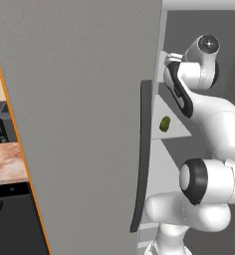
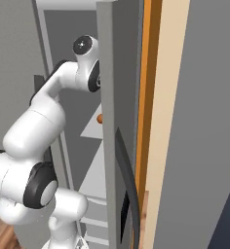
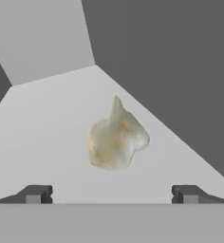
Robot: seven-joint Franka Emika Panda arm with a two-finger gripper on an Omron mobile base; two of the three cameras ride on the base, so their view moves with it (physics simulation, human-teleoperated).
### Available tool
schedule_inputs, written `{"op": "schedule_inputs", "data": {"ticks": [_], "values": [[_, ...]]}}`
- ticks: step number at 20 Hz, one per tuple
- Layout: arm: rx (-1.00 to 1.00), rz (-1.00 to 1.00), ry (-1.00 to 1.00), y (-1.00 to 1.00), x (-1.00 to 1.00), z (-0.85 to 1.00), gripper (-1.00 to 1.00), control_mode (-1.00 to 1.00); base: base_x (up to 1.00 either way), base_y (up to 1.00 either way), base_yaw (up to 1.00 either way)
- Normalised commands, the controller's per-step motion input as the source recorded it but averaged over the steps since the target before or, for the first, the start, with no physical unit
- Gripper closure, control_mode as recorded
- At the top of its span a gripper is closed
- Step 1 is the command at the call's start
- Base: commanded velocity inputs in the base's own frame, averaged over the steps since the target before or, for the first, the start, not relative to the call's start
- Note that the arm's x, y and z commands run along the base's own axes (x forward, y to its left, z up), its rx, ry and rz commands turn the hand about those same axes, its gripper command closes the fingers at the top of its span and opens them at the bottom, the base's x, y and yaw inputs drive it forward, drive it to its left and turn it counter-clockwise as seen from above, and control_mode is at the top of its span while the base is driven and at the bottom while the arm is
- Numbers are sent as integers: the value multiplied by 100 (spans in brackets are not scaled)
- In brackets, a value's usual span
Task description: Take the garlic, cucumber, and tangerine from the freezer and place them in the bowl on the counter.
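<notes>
- In the hand view the garlic (image 3: 116, 140) lies at the centre of the frame on a pale grey freezer shelf (image 3: 47, 142), its pointed tip aimed toward the top.
- The gripper (image 3: 111, 194) sits at the bottom of that frame with its jaws spread wide; the fingertips (image 3: 35, 193) stand clear of the bulb on either side, holding nothing.
- In the left base view the cucumber (image 1: 165, 123) rests on a shelf right of centre (a small green oval), just left of the arm.
- In the right base view the tangerine (image 2: 100, 118) peeks out at centre left, partly hidden behind the freezer door (image 2: 114, 97).
- The counter (image 1: 7, 162) shows at the left edge of the left base view.
</notes>
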Motion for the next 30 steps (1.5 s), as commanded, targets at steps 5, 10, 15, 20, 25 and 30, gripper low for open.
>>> {"op": "schedule_inputs", "data": {"ticks": [5,10,15,20,25,30], "values": [[-5,0,0,-6,17,-28,-100,-100,0,0,0],[-1,0,0,-3,28,-18,-100,-100,0,0,0],[0,0,0,0,36,-1,-100,-100,0,0,0],[0,0,3,-2,36,0,-100,-100,0,0,0],[0,0,4,-10,30,0,-100,-100,0,0,0],[0,0,4,-11,18,0,-100,-100,0,0,0]]}}
